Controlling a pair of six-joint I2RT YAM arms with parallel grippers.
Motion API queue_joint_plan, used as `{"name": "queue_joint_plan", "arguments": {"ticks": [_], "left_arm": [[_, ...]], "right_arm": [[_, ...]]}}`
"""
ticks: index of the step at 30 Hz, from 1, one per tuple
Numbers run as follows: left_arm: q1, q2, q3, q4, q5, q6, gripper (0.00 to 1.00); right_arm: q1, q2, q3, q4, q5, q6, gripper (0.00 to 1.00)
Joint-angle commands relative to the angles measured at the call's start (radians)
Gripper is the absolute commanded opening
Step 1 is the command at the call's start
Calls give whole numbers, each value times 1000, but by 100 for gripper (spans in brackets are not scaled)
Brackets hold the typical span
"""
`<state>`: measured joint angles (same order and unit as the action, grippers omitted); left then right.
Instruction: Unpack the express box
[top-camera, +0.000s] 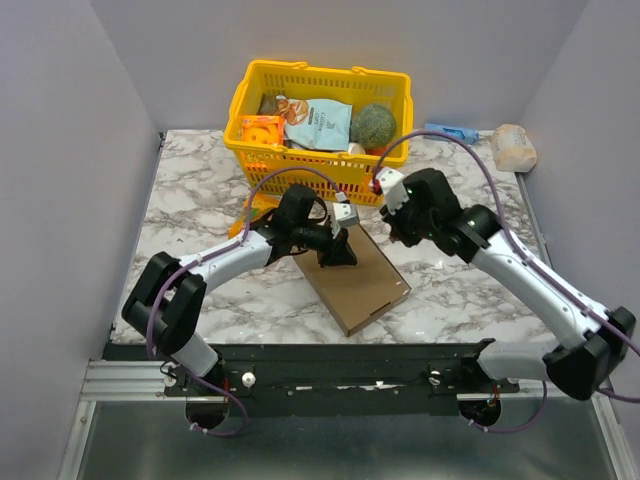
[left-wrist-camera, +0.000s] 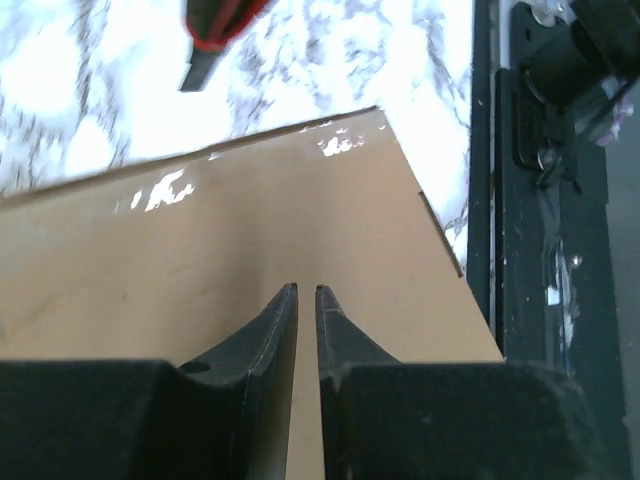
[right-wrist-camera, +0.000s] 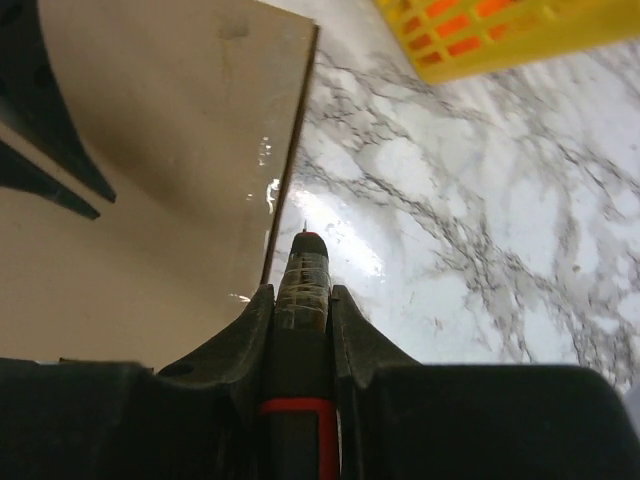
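Top external: the express box (top-camera: 365, 285) is laid flat on the table (top-camera: 200, 200). Left jaws are pressed almost together over it — a red-banded tool (right-wrist-camera: 303, 270) is pinched by the right jaws.

I see right gripper (right-wrist-camera: 301, 293) clamped on black red-banded tool (right-wrist-camera: 305, 262) | tip just beside express box (right-wrist-camera: 170, 130) edge | yellow basket (right-wrist-camera: 520, 35) top right

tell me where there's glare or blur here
Left wrist: white marble tabletop blown out, glare flecks on the flat brown cardboard box. Right wrist: glare by the box edge, the black red-banded tool in the right gripper soft. Top external: evenly lit, sharp.
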<state>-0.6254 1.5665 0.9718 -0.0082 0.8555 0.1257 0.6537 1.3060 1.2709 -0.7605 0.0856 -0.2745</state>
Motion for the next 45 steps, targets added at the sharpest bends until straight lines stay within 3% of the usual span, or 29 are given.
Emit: {"name": "queue_joint_plan", "arguments": {"ticks": [1,2,6,9,13,17,22,27,34,37,39,41,45], "left_arm": [[-17,9,65,-250,54,258,16],[-7,-3,82,-325,53,410,15],[65,-146,53,-570,54,714,0],[66,-206,21,-726,20,913,0],[4,-163,-5,-860,-12,1015,0],[-57,-137,-82,-716,-29,928,0],[-120,-123,-117,-541,-120,809,0],[-132,-105,-87,-510,-111,789,6],[-151,-65,-55,-470,-104,775,16],[-151,-48,-22,-501,-104,773,18],[-139,-63,21,-603,-99,816,20],[-110,-92,60,-719,-81,891,20],[-59,-187,123,-766,-35,901,20]], "right_arm": [[3,-169,-88,20,155,77,1],[0,-181,-141,6,176,67,0],[-12,-240,-240,26,174,43,1],[-16,-244,-274,85,177,26,0],[-17,-197,-298,167,151,-26,0],[-17,-133,-292,295,30,-92,0],[-16,-47,-252,334,-136,-167,0],[-14,33,-197,348,-306,-158,0],[0,122,-101,408,-388,-163,1],[7,154,-73,426,-312,-160,0],[-2,139,-58,431,-186,-112,0],[-40,93,-62,419,-173,-79,1],[-95,-37,-68,337,-234,-28,1]]}}
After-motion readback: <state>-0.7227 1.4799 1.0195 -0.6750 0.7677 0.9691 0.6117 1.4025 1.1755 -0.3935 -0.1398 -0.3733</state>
